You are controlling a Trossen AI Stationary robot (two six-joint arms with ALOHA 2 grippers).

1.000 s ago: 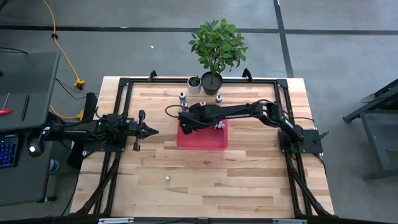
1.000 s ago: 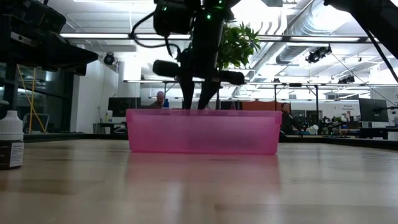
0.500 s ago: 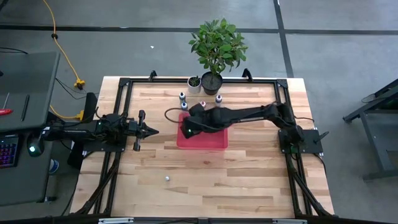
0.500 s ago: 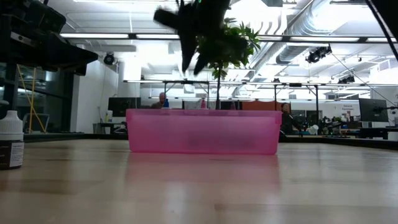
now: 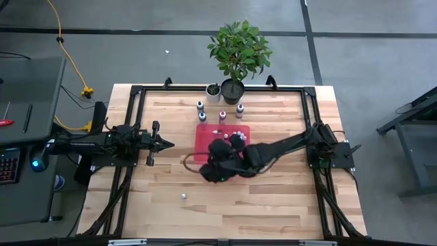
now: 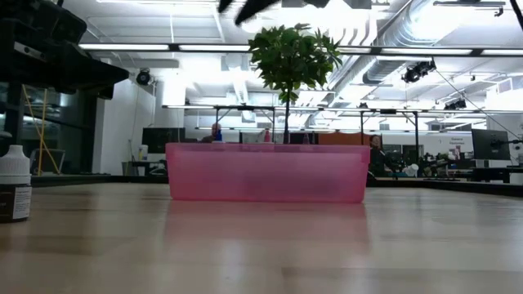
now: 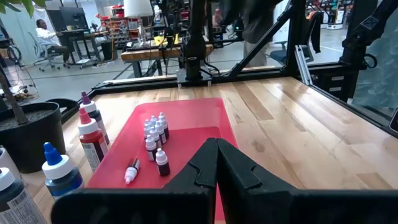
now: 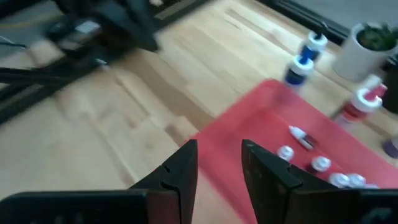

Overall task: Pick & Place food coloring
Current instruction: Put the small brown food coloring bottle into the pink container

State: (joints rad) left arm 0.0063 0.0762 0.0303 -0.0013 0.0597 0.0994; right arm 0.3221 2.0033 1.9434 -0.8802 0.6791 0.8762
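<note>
The red tray (image 5: pixel 222 152) lies mid-table and holds several tiny white-capped food coloring bottles (image 7: pixel 155 133) standing in a cluster, plus one lying on its side (image 7: pixel 132 171). One more tiny bottle (image 5: pixel 184 196) stands alone on the wood near the near edge, also seen as the bottle (image 6: pixel 14 184) at the left of the low view. My right gripper (image 8: pixel 217 163) hangs open and empty above the tray's near-left corner (image 5: pixel 207 169). My left gripper (image 7: pixel 216 152) (image 5: pixel 166 143) waits shut, left of the tray.
Larger dropper bottles (image 5: pixel 200 106), (image 5: pixel 222 114), (image 5: pixel 240 108) stand in a row beyond the tray's far side. Behind them are a small white pot (image 5: pixel 213 91) and a leafy plant in a black pot (image 5: pixel 235 51). Bare wood stretches toward the near edge.
My right gripper has risen out of the tray, leaving the top of the low view, and has swung toward the near edge and slightly left. It now hangs over the tray's near-left corner. The left arm has kept still.
</note>
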